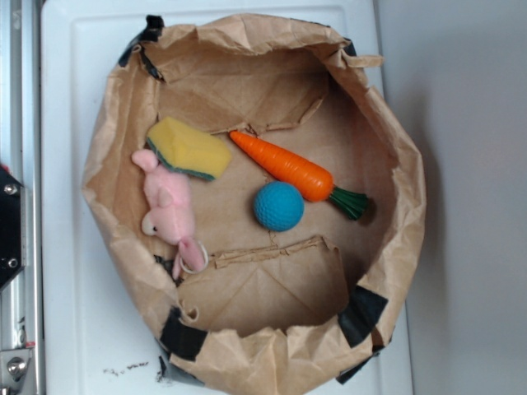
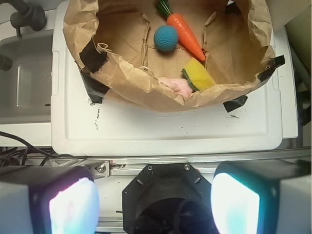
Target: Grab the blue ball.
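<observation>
Sitting untouched on the paper bag (image 1: pixel 395 239) floor, blue ball (image 1: pixel 278 206) at seven o'clock of the carrot (image 1: pixel 284 164); fingers (image 2: pixel 229 200) spread apart, hanging well short over the bench (image 2: pixel 161 134) edge — grabbing all yet to come.

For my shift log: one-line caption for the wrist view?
Open gripper hangs short of the paper bag holding blue ball, carrot, sponge, pink toy.
</observation>
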